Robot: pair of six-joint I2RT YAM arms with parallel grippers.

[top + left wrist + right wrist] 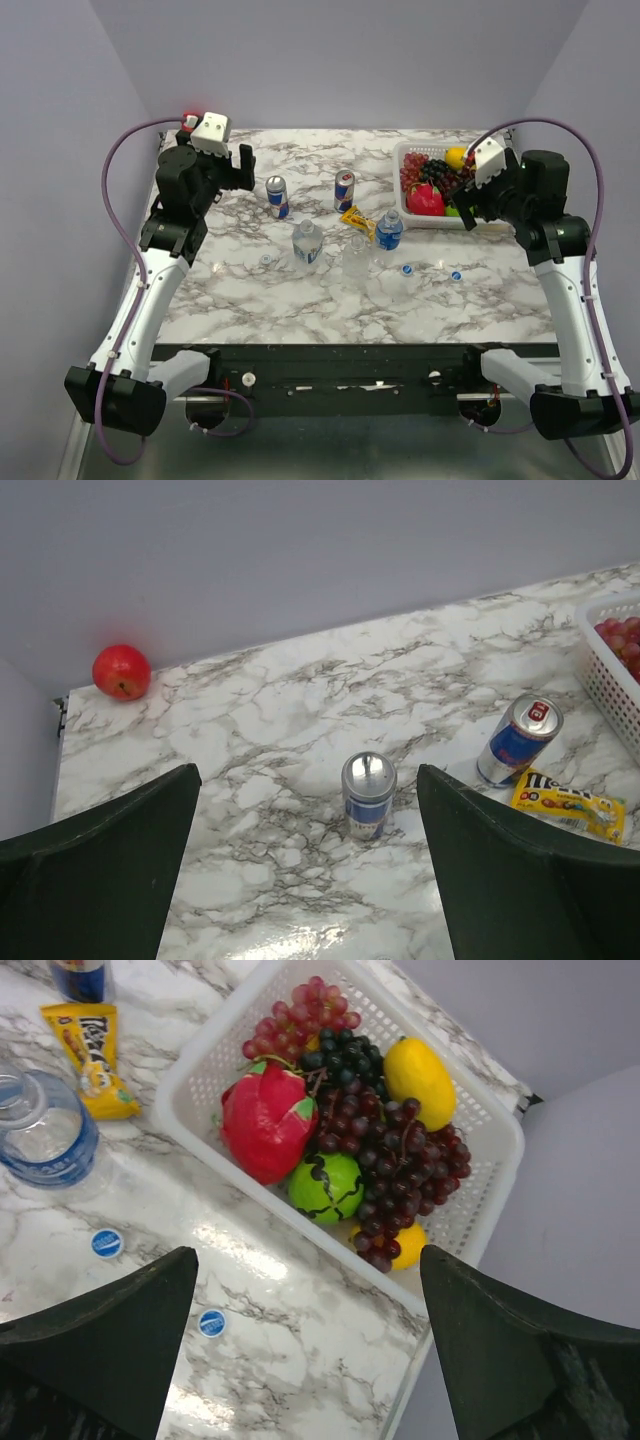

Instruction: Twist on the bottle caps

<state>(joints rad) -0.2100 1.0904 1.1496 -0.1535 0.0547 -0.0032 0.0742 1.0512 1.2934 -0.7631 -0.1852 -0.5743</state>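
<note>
Caps near right end effector

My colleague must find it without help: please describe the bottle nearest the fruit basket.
Start from the white fruit basket at the far right corner of the table. Just left of its near corner stands a clear bottle, beside a yellow candy packet. Of the three bottles it is the rightmost.

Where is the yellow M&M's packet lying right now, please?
The M&M's packet lies flat near mid-table in the top view, between the right-hand drink can and the rightmost bottle, left of the fruit basket.
</note>
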